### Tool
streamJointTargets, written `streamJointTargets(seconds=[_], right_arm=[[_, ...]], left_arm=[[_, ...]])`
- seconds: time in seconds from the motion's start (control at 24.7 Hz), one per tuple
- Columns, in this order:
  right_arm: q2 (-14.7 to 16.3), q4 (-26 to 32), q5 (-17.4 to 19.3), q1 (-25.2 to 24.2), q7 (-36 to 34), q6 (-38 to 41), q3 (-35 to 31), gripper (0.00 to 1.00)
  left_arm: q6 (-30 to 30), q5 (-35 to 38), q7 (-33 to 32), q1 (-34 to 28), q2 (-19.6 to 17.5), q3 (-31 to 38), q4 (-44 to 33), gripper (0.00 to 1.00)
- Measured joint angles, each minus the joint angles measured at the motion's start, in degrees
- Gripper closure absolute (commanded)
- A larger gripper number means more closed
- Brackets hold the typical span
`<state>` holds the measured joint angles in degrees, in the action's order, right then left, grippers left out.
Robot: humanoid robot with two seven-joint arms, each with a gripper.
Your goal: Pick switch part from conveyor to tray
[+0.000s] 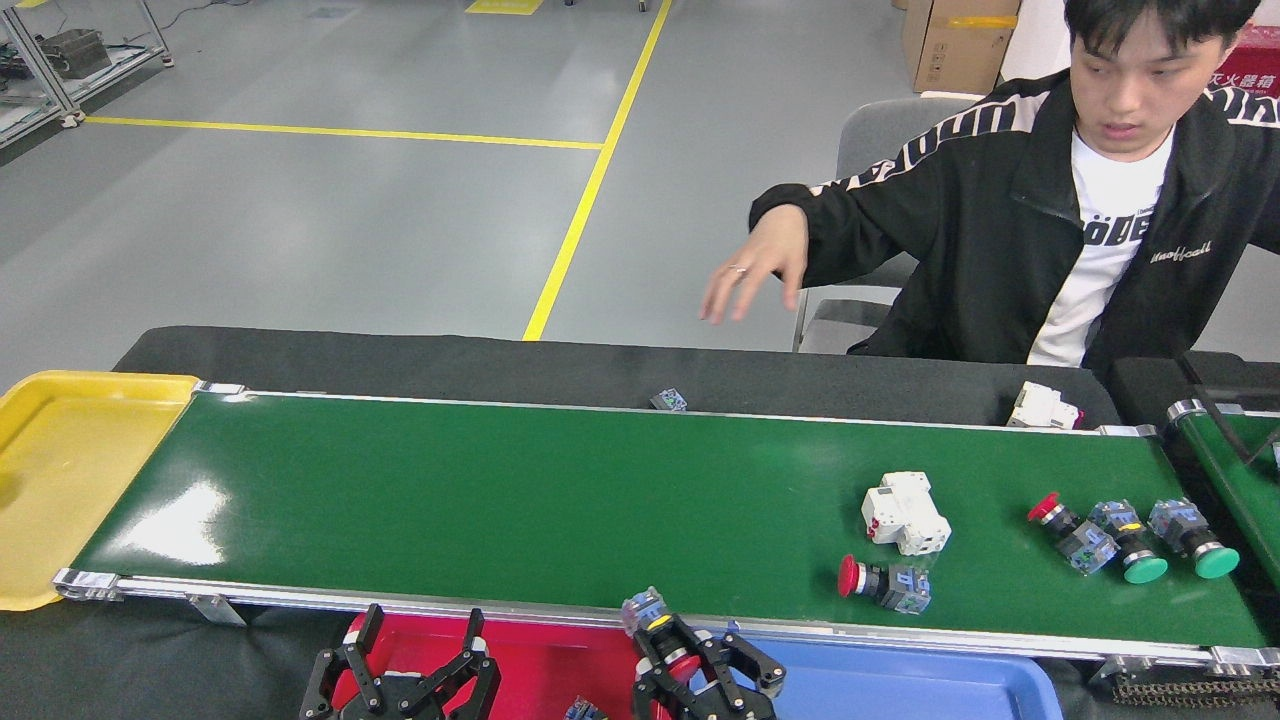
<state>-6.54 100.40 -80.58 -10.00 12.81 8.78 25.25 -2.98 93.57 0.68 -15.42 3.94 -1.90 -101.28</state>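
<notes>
Both trays, red (pixel 560 665) and blue (pixel 900 690), are cut off at the picture's bottom edge.
</notes>
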Motion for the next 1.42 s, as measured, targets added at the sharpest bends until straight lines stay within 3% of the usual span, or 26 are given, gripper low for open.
streamJointTargets(seconds=[0.2, 0.4, 0.53, 0.69, 0.89, 1.17, 1.25, 1.42], right_arm=[[-0.5, 0.0, 0.0, 1.0, 0.2, 0.4, -0.8, 0.03], [-0.5, 0.2, 0.1, 4.8, -0.4, -8.0, -15.1, 0.04], [3.4, 0.2, 0.5, 5.0, -4.1, -10.8, -26.1, 0.03], [7.4, 0.2, 5.0, 1.4, -5.9, -10.9, -32.7, 0.03], [9.2, 0.2, 7.0, -3.9, -8.9, -8.0, -33.7, 0.03], [8.1, -2.5, 6.2, -1.5, -8.6, -7.8, -30.5, 0.04], [7.9, -4.8, 5.6, 0.2, -8.2, -8.0, -30.0, 0.04], [6.6, -9.9, 4.9, 6.8, -6.6, -10.0, -29.2, 0.04]], left_arm=[[0.0, 0.0, 0.0, 0.0, 0.0, 0.0, 0.0, 0.0], [0.0, 0.0, 0.0, -0.3, 0.0, 0.0, 0.0, 0.0], [0.0, 0.0, 0.0, -0.3, 0.0, 0.1, 0.0, 0.0], [0.0, 0.0, 0.0, -0.3, 0.0, 0.3, 0.0, 0.0], [0.0, 0.0, 0.0, -0.3, 0.0, 0.4, 0.0, 0.0], [-0.9, 0.0, 0.0, 0.5, -0.4, -0.3, 0.0, 0.0], [-4.4, 0.0, 0.2, 2.1, -0.6, -0.6, 0.0, 0.0], [-17.4, 0.2, 0.4, 7.4, -2.6, -0.9, 1.0, 0.0]])
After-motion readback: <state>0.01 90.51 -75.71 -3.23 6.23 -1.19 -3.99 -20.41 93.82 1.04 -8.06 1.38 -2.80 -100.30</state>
